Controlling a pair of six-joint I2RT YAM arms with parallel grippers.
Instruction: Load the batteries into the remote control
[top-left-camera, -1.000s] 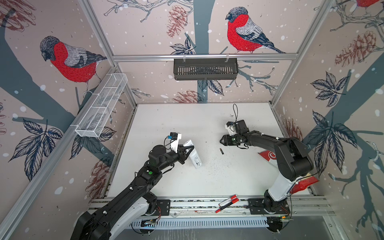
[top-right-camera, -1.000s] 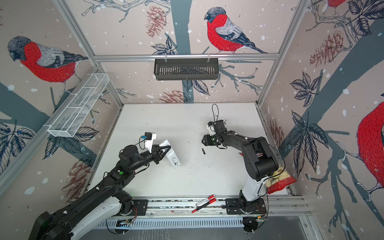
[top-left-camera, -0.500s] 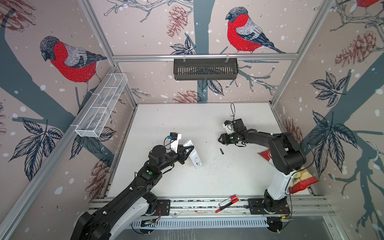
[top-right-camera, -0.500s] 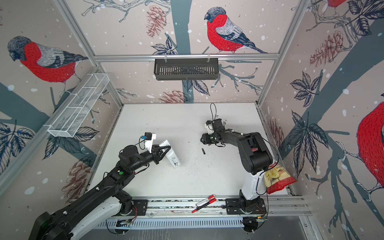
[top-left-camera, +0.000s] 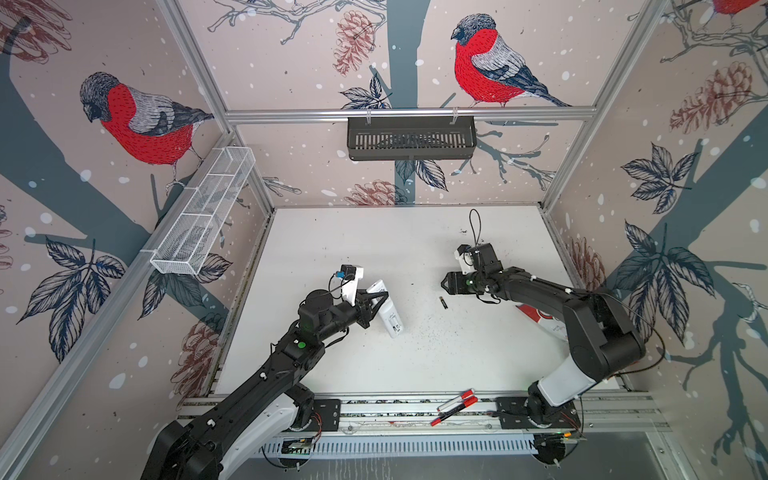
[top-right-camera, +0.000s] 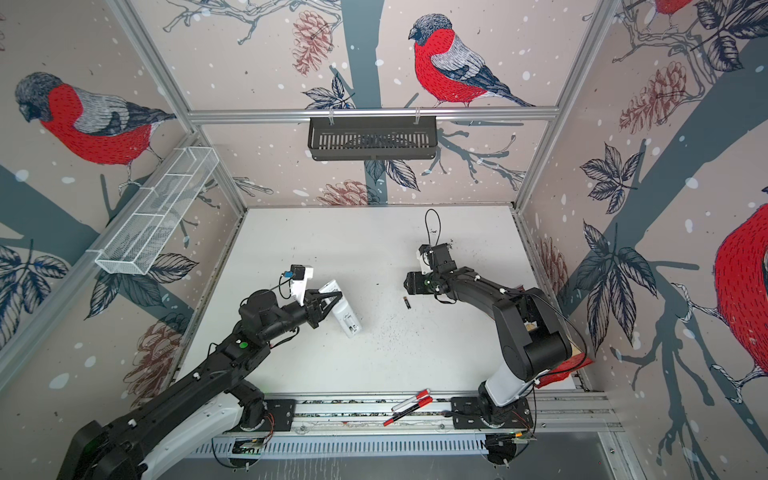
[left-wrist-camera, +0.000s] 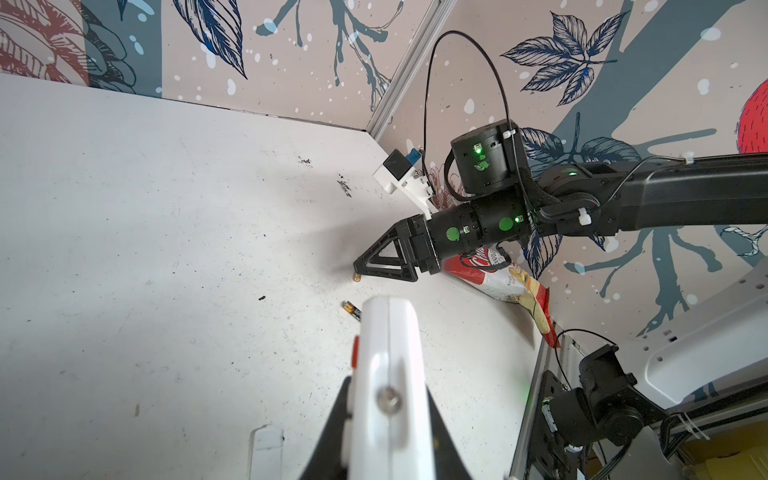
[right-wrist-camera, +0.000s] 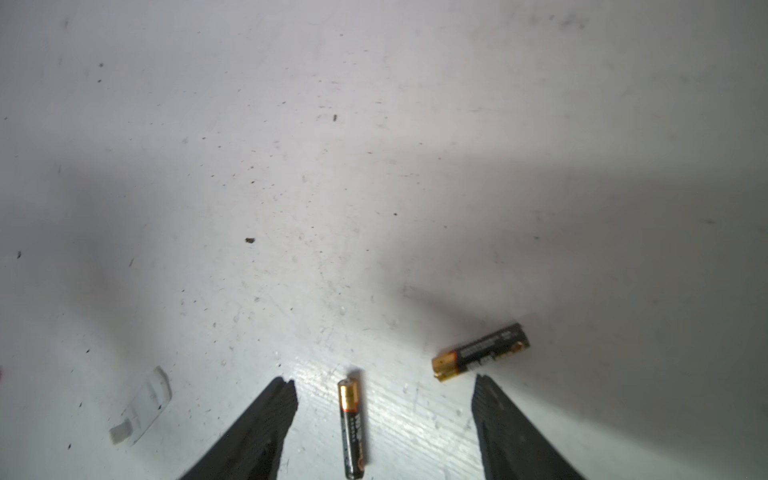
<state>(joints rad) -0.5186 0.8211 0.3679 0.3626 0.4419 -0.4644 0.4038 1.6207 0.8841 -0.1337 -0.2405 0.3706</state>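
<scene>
- The right hand (right-wrist-camera: 382, 380) hangs low over the tabletop (right-wrist-camera: 374, 166) with its jaws spread wide, gripping nothing. The first battery (right-wrist-camera: 351, 428) lies loose between them, running along the fingers and touching neither.
- The second battery (right-wrist-camera: 480, 352) lies slantwise just beyond one fingertip.
- Both look light, rigid and smooth-skinned (round too, so apt to roll or squirt out of a crooked pinch). I would take the first across its dark barrel near the middle, leaving both ends free for seating.
- The left hand (top-left-camera: 374, 302) is clamped on the remote control (top-left-camera: 390, 319), holding it tilted left of the tabletop's middle, well apart from the batteries. Whether its lower end touches the tabletop I cannot tell.
- The remote looks like a hard, light, slick plastic shell. Held by its broad faces, it may pivot when a battery is pressed in, so the grip wants firmness.
- A small white piece (right-wrist-camera: 141, 405) lies loose nearby (likely the battery cover); the compartment itself is not visible.
</scene>
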